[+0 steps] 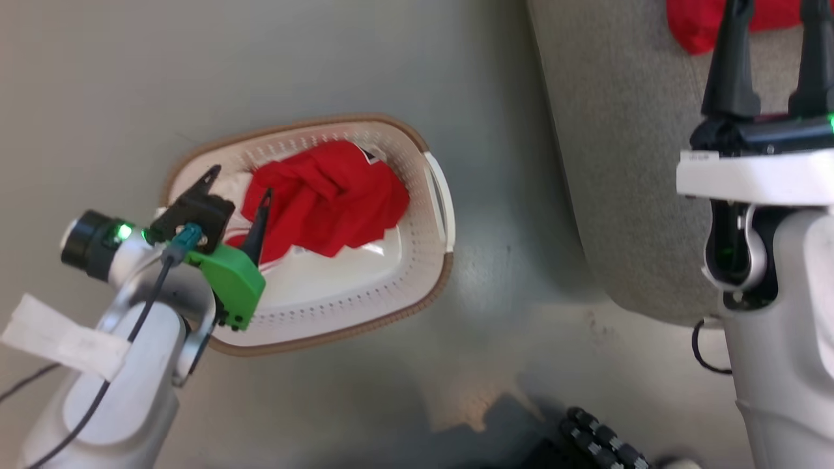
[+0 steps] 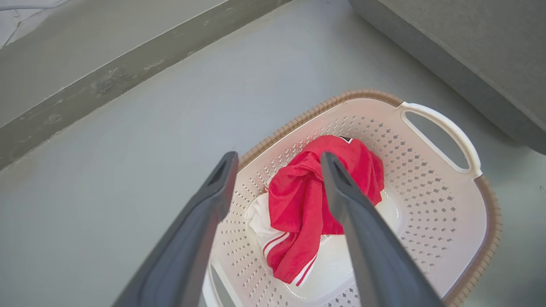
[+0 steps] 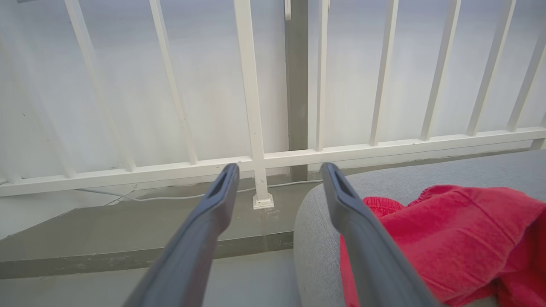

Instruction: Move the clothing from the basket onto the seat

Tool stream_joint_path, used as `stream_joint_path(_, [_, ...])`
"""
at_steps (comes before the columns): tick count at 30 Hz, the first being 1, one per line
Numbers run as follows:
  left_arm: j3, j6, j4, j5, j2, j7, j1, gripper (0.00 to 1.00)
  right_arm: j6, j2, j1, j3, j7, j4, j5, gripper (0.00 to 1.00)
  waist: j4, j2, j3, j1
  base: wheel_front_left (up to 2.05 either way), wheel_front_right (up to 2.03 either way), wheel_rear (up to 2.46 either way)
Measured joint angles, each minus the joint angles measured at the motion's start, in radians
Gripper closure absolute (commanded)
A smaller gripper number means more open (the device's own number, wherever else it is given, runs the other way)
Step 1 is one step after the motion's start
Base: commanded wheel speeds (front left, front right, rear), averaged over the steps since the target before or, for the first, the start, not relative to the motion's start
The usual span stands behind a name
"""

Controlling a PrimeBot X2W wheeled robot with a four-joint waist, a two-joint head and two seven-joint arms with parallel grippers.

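A crumpled red garment (image 1: 329,202) with white striped trim lies in the cream basket (image 1: 417,260) on the floor. My left gripper (image 1: 240,181) hangs open just above the basket's left side, nothing between its fingers; its wrist view looks down on the garment (image 2: 298,200) and the basket (image 2: 426,179). Another red garment (image 1: 694,26) lies on the grey seat (image 1: 625,163) at the upper right. My right gripper (image 1: 775,13) stands open over the seat, empty, with that garment (image 3: 448,230) just to the right of its fingers on the seat (image 3: 315,221).
Grey floor (image 1: 508,312) surrounds the basket. A white railing (image 3: 256,162) and a low ledge run behind the seat. A black ribbed part (image 1: 603,443) shows at the bottom edge. The seat's edge (image 2: 448,59) lies close to the basket's white handle (image 2: 448,132).
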Motion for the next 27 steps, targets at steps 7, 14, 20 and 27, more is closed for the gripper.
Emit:
stream_joint_path(7, [-0.024, -0.035, 0.059, 0.036, 0.027, 0.040, -0.094, 0.00, 0.001, 0.010, -0.091, 0.017, -0.009, -0.023, 0.022, 0.00, -0.048, 0.0000, 0.115, 0.0000, 0.00, 0.00, 0.00])
stream_joint_path(14, [-0.045, -0.057, 0.119, 0.085, 0.058, 0.049, -0.153, 0.00, 0.001, 0.024, -0.137, 0.023, -0.019, -0.015, 0.027, 0.00, -0.092, 0.0000, 0.206, 0.0000, 0.00, 0.00, 0.00])
stream_joint_path(20, [-0.062, -0.069, 0.159, 0.095, 0.074, 0.049, -0.184, 0.00, 0.002, 0.034, -0.169, 0.044, -0.024, 0.005, 0.033, 0.00, -0.136, 0.0000, 0.258, -0.0001, 0.00, 0.00, 0.00])
stream_joint_path(27, [-0.064, -0.071, 0.198, 0.120, 0.084, 0.044, -0.235, 0.00, 0.009, 0.037, -0.200, 0.053, -0.032, 0.023, 0.035, 0.00, -0.178, 0.0000, 0.293, -0.0001, 0.00, 0.00, 0.00])
